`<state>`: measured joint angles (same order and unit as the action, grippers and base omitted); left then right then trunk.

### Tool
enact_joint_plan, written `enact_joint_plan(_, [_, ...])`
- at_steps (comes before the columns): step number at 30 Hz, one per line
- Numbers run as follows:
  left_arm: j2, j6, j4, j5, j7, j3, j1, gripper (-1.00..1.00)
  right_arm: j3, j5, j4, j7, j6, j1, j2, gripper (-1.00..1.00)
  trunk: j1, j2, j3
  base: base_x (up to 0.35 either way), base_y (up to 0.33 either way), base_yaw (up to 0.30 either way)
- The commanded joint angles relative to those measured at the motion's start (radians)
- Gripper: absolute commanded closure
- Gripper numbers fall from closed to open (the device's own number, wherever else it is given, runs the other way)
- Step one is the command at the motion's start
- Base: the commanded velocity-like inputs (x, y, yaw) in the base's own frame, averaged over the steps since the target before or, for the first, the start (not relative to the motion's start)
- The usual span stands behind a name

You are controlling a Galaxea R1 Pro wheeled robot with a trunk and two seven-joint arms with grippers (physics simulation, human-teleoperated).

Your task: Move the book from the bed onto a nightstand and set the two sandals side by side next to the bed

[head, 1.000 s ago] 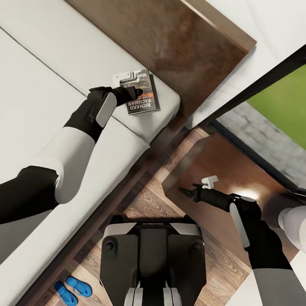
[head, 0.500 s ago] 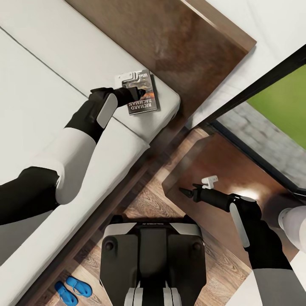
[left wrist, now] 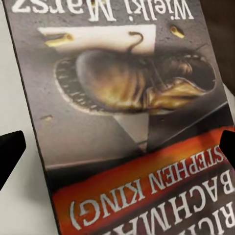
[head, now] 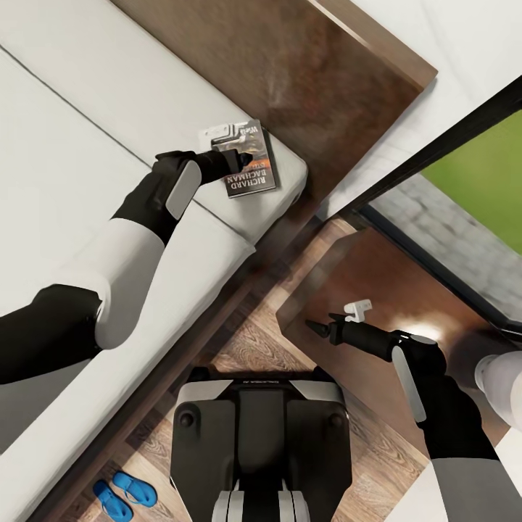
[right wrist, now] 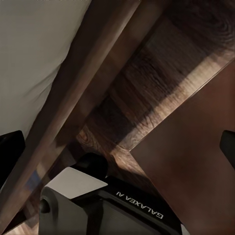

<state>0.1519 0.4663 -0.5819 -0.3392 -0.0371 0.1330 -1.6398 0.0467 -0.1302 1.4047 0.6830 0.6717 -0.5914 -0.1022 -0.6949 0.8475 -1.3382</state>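
Bedroom with brown plank floor [head: 246,341], white wall and black-framed glass at far right, green lawn [head: 486,174] beyond. Low bed [head: 65,167] with pale mattress across the left, dark headboard [head: 290,72] at the far end.

Book [head: 250,168] flat on the mattress near the bed's far right corner, just beside the headboard, grey cover with orange band and white lettering; seen close up from the left wrist [left wrist: 127,112], cover picture and lettering clear. Left claw [head: 230,148] reaching over the book's left edge, white camera mount above the cover, dark finger on it; dark tips at both sides of the left wrist picture, spread wide, book between them. Released, not yet clenched on the book.

Nightstand [head: 384,290] of glossy reddish-brown wood to the right of the bed, by the glass. Right claw [head: 341,319] hanging over its near left part, fingers spread apart, holding nothing. Nightstand corner [right wrist: 191,161], bed frame [right wrist: 83,98] and floor seen from the right wrist.

Two blue sandals [head: 125,494] side by side on the floor at near left, beside the bed frame. Robot's base [head: 261,442] at near centre.
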Motion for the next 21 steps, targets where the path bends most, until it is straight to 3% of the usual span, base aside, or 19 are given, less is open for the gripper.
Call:
enact_joint_plan(1, [0.000,0.008,0.007,-0.014,0.000,0.001,0.001,-1.00,0.001,-0.008,0.000,0.000,0.008,0.000,0.000,-1.00,0.000,0.000,-0.001,0.000,0.000,0.000])
enact_joint_plan(21, [0.006,0.011,0.010,-0.014,-0.033,0.002,0.003,-1.00,0.001,-0.008,0.000,0.001,0.008,0.000,-0.001,-1.00,0.000,0.000,-0.001,0.000,0.000,0.000])
